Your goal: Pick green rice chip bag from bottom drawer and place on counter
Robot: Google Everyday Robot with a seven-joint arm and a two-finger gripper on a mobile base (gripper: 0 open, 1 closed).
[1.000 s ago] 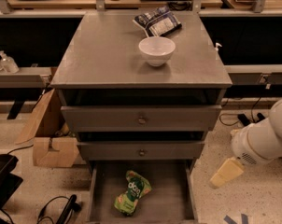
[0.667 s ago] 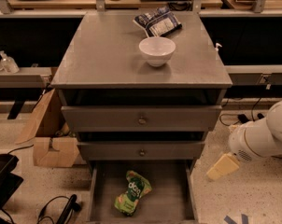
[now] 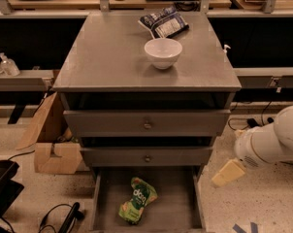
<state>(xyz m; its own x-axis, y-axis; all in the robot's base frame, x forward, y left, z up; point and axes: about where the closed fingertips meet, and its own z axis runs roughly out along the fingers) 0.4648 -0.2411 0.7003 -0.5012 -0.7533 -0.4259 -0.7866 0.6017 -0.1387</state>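
The green rice chip bag (image 3: 137, 201) lies flat on the floor of the open bottom drawer (image 3: 174, 204), left of the drawer's middle. The counter (image 3: 107, 52) is the grey top of the cabinet. My gripper (image 3: 227, 173) shows as a pale yellowish tip at the end of the white arm (image 3: 275, 142), to the right of the cabinet, beside the drawer's right side and above the floor. It holds nothing and is apart from the bag.
A white bowl (image 3: 163, 52) and a dark blue-and-white snack bag (image 3: 163, 23) sit on the counter. Two shut drawers with round knobs (image 3: 147, 125) are above the open one. A cardboard box (image 3: 50, 144) and black cables (image 3: 59, 217) lie left.
The arm and gripper have drifted slightly left toward the cabinet's right side. The bag, bowl and drawers have not moved.
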